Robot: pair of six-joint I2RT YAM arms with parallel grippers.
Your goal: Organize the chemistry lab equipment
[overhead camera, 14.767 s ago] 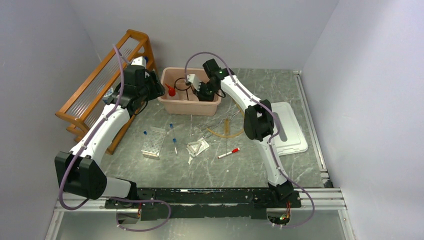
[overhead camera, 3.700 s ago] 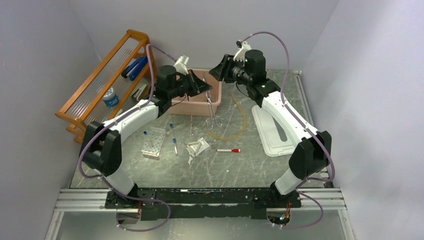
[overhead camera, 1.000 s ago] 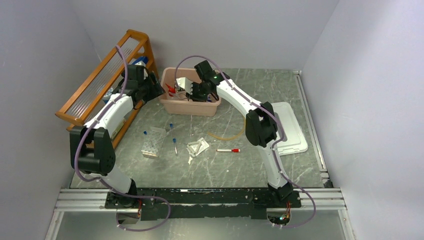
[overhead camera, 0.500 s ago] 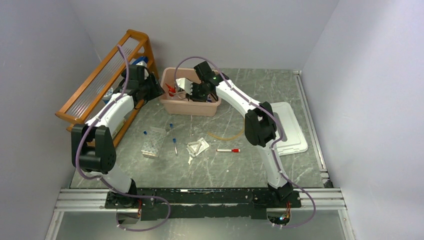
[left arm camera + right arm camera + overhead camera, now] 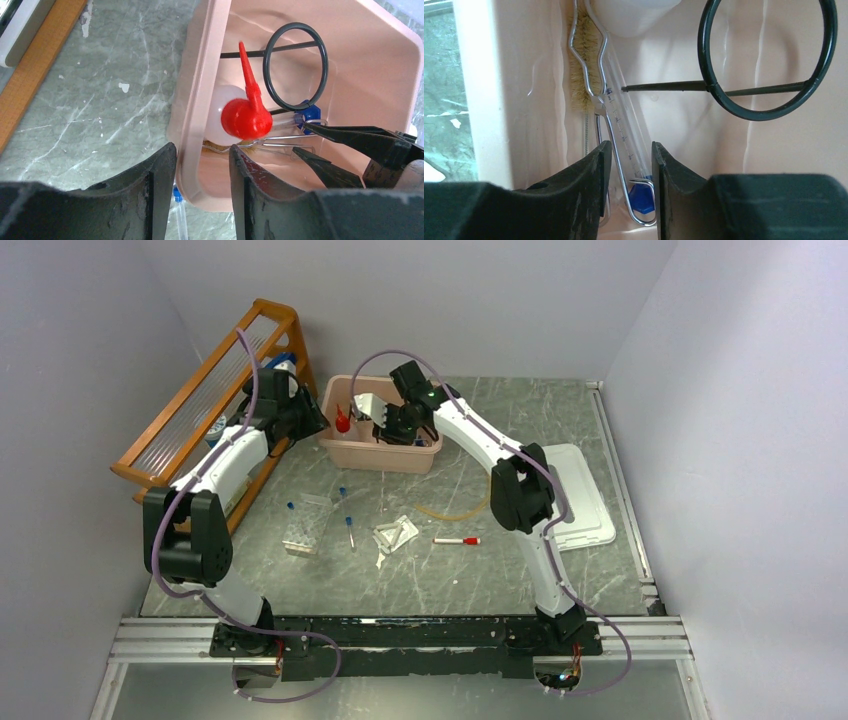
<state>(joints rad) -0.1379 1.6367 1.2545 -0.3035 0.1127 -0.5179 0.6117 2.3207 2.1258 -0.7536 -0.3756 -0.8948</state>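
Our left tool straddles the bin wall, unclenched, arm stretched beside the wooden rack. Our right tool reaches down into the bin, parted, around the cylinder without pinching it. The bottle and ring lie inside; tube rack and tubing lie on the counter.

the claw straddles a clear cylinder in a pink bin; black ring at two o'clock, brush at eleven.
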